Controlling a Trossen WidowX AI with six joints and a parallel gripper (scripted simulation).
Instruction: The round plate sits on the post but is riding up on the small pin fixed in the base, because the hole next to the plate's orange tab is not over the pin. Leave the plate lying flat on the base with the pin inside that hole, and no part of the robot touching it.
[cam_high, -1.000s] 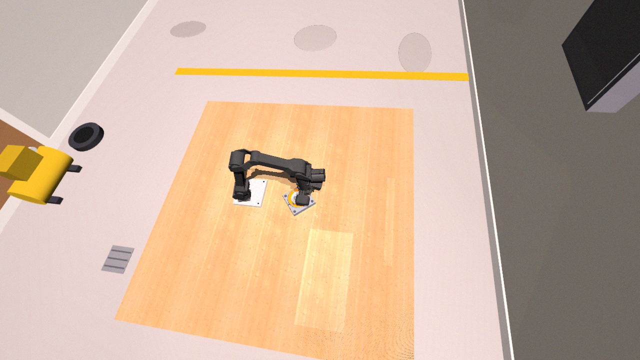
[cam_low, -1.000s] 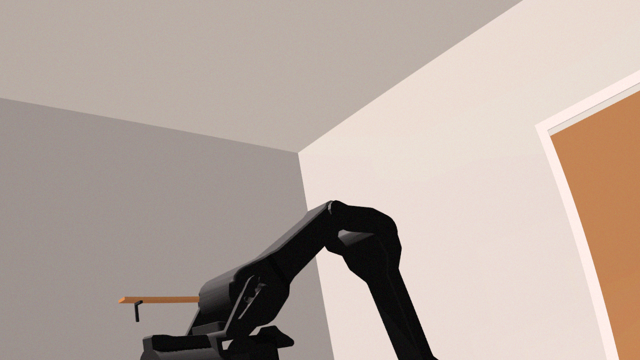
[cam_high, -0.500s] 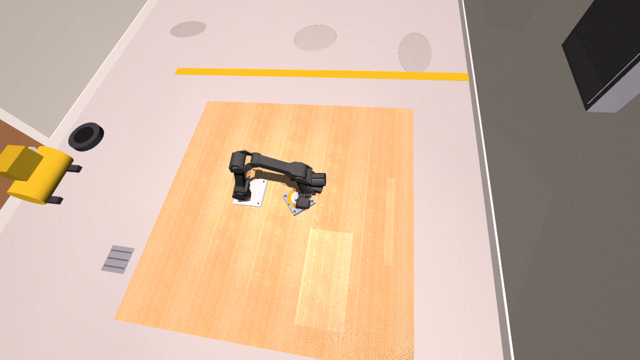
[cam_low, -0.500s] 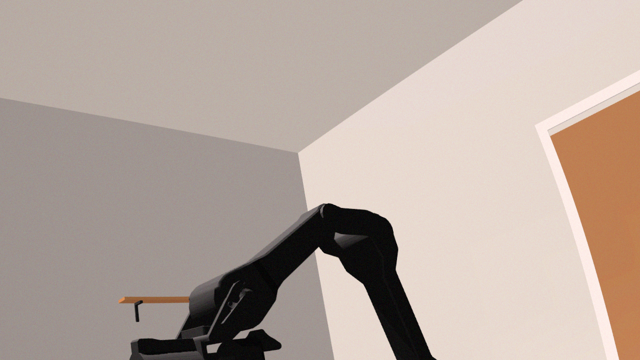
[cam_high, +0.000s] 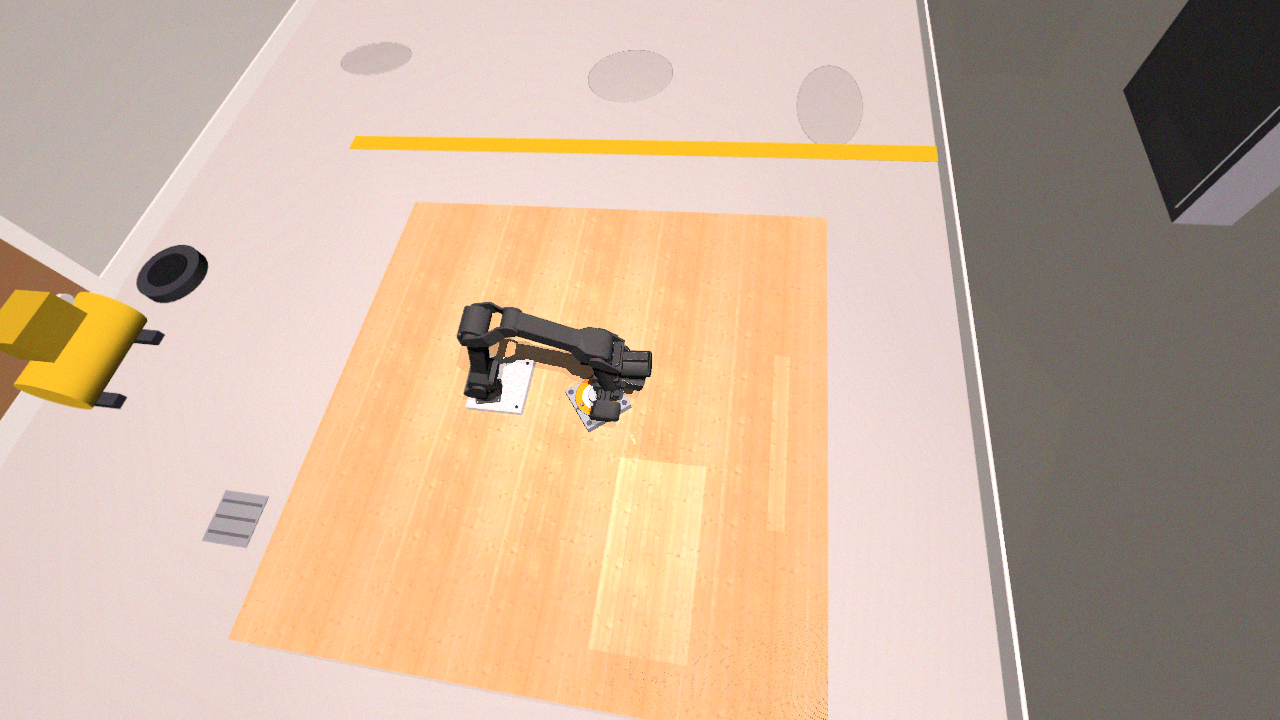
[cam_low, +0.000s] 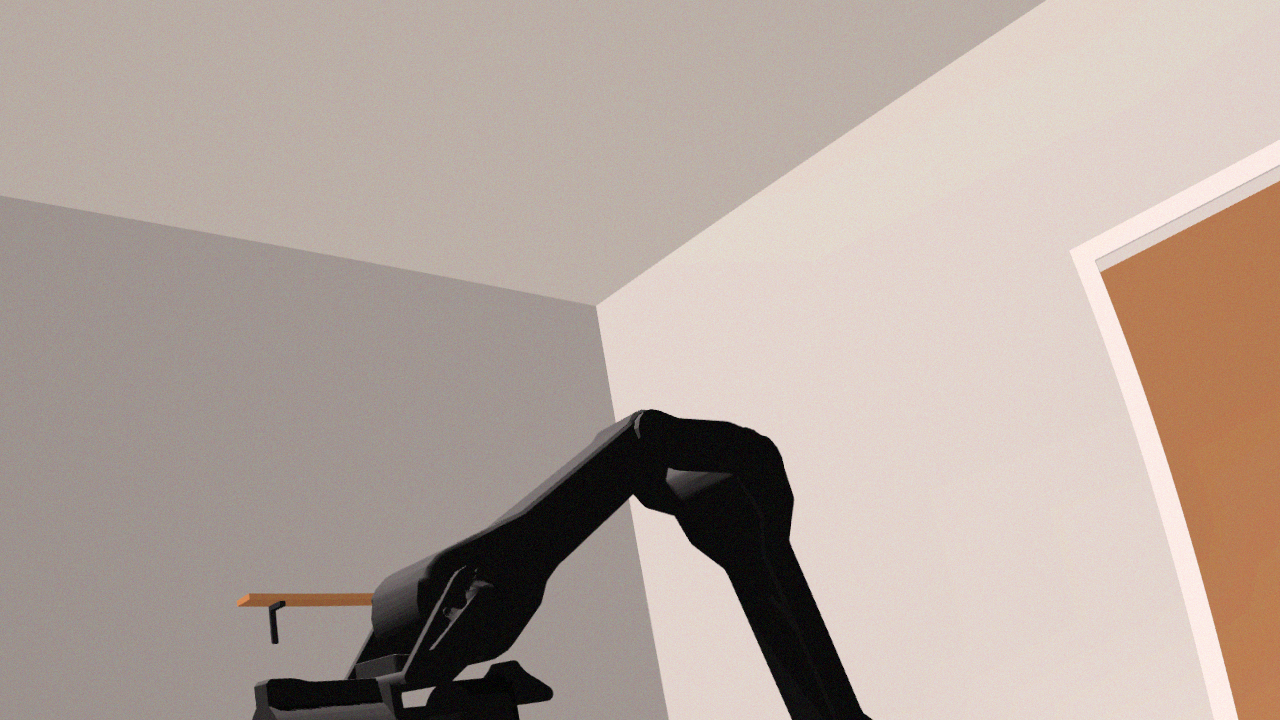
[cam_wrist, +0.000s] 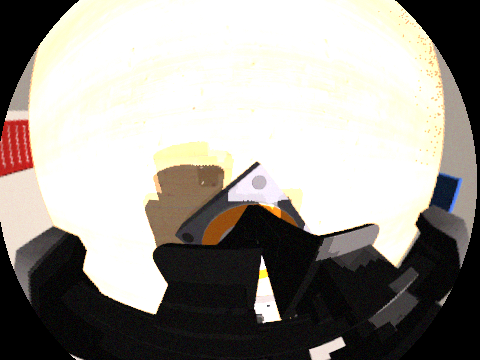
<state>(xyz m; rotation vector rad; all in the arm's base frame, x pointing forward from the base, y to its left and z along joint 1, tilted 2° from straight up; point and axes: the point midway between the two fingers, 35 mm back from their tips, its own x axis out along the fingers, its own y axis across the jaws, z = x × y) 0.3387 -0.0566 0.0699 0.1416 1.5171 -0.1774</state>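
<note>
Arm: black six-joint arm (cam_high: 537, 333) bent forward and down from its white mounting plate (cam_high: 501, 386) on the wooden table top (cam_high: 429, 501).
Gripper: the gripper (cam_high: 611, 407) points down over the fixture, its fingers closed together with nothing between them.
Base: grey square base (cam_high: 590, 421) just beside the mounting plate, on the side away from it; a corner with a bolt head shows in the wrist view (cam_wrist: 256, 183).
Round plate: the round plate (cam_high: 583, 394) lies on the base; only an arc of its orange rim shows beside the gripper in the top view, and an orange crescent (cam_wrist: 216, 228) in the wrist view.
Contact: the fingertips appear to sit on or just above the plate; the view is too obstructed to say which.
Pin and hole: hidden under the gripper; alignment cannot be told.
Exterior view: arm in dark silhouette (cam_low: 572, 519) against the walls, with a wall shelf (cam_low: 304, 600) behind it.
</note>
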